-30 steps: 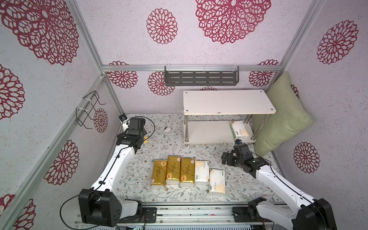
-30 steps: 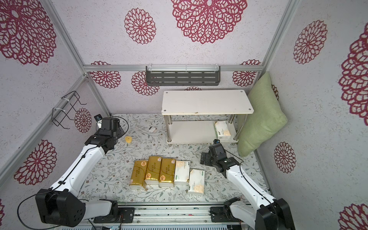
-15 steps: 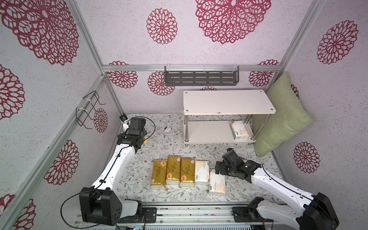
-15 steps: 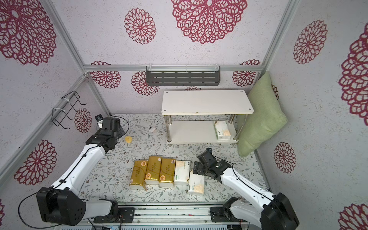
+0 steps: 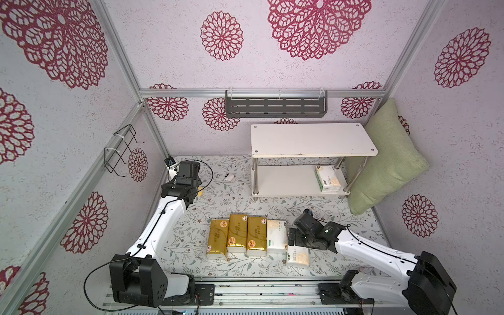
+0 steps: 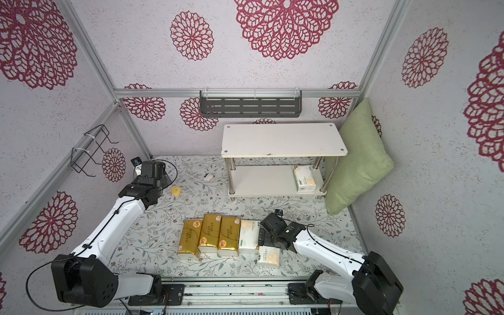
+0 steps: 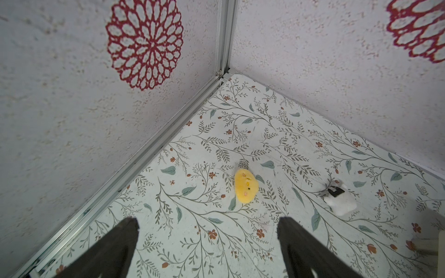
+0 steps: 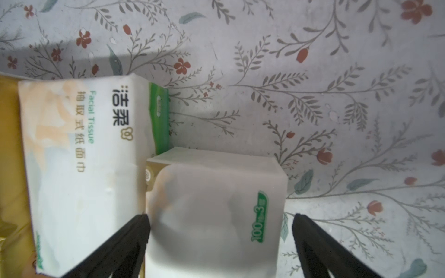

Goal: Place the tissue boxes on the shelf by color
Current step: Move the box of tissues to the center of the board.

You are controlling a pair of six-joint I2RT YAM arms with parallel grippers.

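Right jaws gape wide astride the loose white pack [image 8: 216, 204] on the counter [image 5: 191, 240], nothing gripped. Risk: one jaw sits hard by the neighbouring white pack [image 8: 79, 156] and may pinch both; soft wrap could slip. Three gold packs [image 5: 237, 231] lie alongside. Shelf [image 5: 313, 141]: a stowed white pack [image 5: 327, 178] on lower board, top board bare. Left jaws open, empty, near the back corner.

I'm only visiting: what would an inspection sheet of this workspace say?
Surface: floral tabletop.
Job's things: three gold packs and one white pack in a row; second white pack beside it; third white pack on the lower board of the shelf.
Clutter: yellow toy, small white object.
Grippers: left gripper open, holding nothing; right gripper open, straddling the second white pack.
Cables: black cable looped by the left arm's wrist.
Surroundings: green cushion, grey wall rack, black wire rack.
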